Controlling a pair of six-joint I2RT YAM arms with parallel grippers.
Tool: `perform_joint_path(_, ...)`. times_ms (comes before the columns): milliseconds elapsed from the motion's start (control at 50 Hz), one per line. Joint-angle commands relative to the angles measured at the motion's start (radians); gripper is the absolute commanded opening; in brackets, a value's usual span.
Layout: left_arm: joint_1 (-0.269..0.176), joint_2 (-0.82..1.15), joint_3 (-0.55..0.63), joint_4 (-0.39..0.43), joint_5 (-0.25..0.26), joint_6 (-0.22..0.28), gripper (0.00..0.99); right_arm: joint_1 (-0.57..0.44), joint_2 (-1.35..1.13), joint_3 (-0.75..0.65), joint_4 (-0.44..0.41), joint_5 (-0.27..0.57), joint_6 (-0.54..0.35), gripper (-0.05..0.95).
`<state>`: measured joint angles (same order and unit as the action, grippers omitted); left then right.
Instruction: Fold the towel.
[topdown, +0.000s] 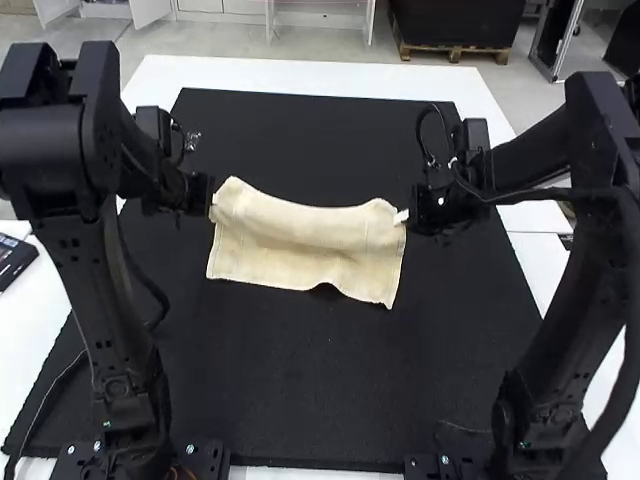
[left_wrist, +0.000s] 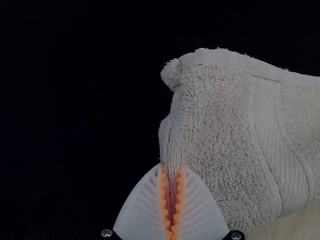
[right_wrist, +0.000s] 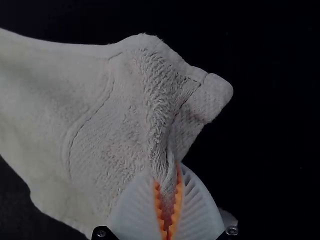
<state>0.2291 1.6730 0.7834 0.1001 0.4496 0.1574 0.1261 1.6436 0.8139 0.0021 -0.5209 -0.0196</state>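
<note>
Towel (topdown: 300, 262) stretched between two grippers at the black mat (topdown: 300, 390).
Left gripper (topdown: 212, 208) clamped on its ten o'clock edge; right gripper (topdown: 402, 216) clamped toward two o'clock.

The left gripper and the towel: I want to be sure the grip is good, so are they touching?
Touching. In the left wrist view, the left gripper has the towel's edge pinched between its pads.
</note>
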Motion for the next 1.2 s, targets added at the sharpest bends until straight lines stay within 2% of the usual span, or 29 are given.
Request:
perform_joint_path(0,0.015,-0.048,-0.030,0.004,0.008,0.019,0.021,-0.006,-0.053,-0.032,-0.005,-0.014,-0.005,-0.01)
perform_joint_path(420,0.015,-0.157,-0.122,-0.027,0.009,0.019,0.023,0.015,-0.140,-0.139,-0.025,-0.028,0.006,-0.01)
perform_joint_path(620,0.015,-0.167,-0.177,0.007,0.004,0.025,0.023,0.027,-0.136,-0.194,0.018,-0.028,0.009,-0.01)
perform_joint_path(780,0.015,-0.167,-0.230,0.075,-0.008,0.025,0.023,0.027,-0.116,-0.225,0.058,-0.028,0.006,-0.01)
perform_joint_path(900,0.015,-0.164,-0.280,0.124,-0.054,0.047,0.025,0.029,-0.103,-0.243,0.087,-0.022,0.001,0.02)
perform_joint_path(980,0.016,-0.164,-0.305,0.141,-0.063,0.056,0.028,0.027,-0.102,-0.249,0.098,-0.019,0.001,0.05)
perform_joint_path(1020,0.018,-0.162,-0.314,0.144,-0.065,0.064,0.059,0.027,-0.102,-0.252,0.099,-0.018,0.000,0.11)
perform_joint_path(1060,0.022,-0.162,-0.325,0.145,-0.071,0.076,0.162,0.026,-0.102,-0.256,0.102,-0.014,-0.002,0.19)
perform_joint_path(1120,0.035,-0.162,-0.337,0.161,-0.071,0.074,0.310,0.024,-0.102,-0.260,0.114,0.013,-0.002,0.43)
perform_joint_path(1180,0.050,-0.160,-0.346,0.170,-0.072,0.073,0.543,0.026,-0.102,-0.260,0.116,0.019,-0.002,0.68)
